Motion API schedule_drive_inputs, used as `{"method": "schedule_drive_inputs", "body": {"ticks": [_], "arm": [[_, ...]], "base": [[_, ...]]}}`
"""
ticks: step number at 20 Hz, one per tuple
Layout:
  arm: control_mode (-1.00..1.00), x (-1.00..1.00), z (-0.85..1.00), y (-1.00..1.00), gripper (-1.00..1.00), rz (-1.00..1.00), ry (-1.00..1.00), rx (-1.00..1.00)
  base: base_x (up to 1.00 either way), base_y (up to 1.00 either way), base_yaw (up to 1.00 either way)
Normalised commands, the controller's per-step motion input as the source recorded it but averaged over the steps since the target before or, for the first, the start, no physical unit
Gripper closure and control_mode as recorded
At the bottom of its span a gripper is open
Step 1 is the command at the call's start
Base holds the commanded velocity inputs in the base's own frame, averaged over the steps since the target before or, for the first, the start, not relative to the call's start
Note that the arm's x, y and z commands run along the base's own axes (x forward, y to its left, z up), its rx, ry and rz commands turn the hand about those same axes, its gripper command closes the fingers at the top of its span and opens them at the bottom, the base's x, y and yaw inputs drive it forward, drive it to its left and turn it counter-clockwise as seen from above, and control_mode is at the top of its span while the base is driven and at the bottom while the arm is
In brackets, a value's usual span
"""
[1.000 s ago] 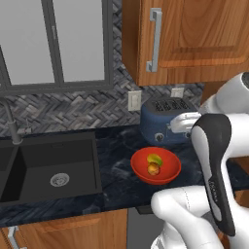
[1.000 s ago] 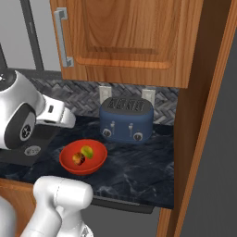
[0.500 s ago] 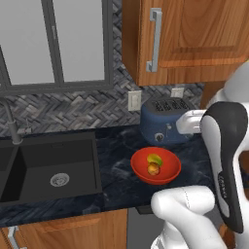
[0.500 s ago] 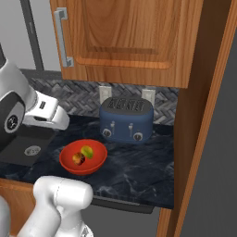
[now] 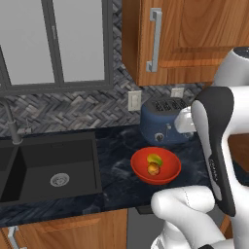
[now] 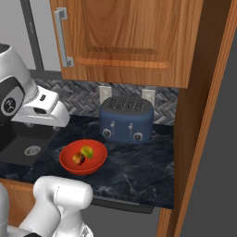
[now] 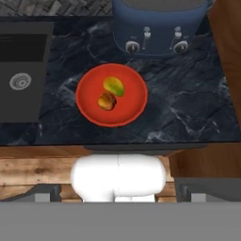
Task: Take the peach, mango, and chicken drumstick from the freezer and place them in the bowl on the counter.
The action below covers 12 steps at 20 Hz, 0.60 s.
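Observation:
The red-orange bowl (image 5: 138,168) (image 6: 67,164) (image 7: 87,101) stands on the dark marbled counter (image 5: 116,165), in front of the blue toaster. The green-yellow mango (image 5: 155,159) (image 6: 87,151) (image 7: 114,86) and the rounder orange-red peach (image 5: 153,168) (image 6: 78,159) (image 7: 107,101) lie inside it, side by side. My gripper (image 7: 120,193) hangs high above the counter's front edge, looking down on the bowl. It is open, with nothing between its widely spread tips. The chicken drumstick and the freezer are out of view.
A blue toaster (image 5: 163,121) (image 6: 127,120) (image 7: 160,28) stands against the backsplash behind the bowl. A black sink (image 5: 48,170) (image 7: 21,70) with a faucet (image 5: 12,126) lies to the left. Wooden wall cabinets (image 6: 125,37) hang overhead, and a tall wooden panel (image 6: 203,115) bounds the counter's right end.
My arm has swung slightly, with the forearm shifting a little in both base views. The bowl and both fruits have stayed put, and the gripper has stayed open.

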Motion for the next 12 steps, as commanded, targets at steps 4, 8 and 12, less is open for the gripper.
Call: {"method": "schedule_drive_inputs", "body": {"ticks": [4,8,12], "arm": [[-1.0,0.0,-0.1,-0.18,-1.0,0.0,0.0,-0.02],[-1.0,0.0,-0.05,-0.13,-1.0,0.0,0.0,0.0],[-1.0,0.0,-0.09,0.0,-1.0,0.0,0.0,0.0]], "base": [[0.0,0.0,0.0],[0.0,0.0,0.0],[0.0,0.0,0.0]]}}
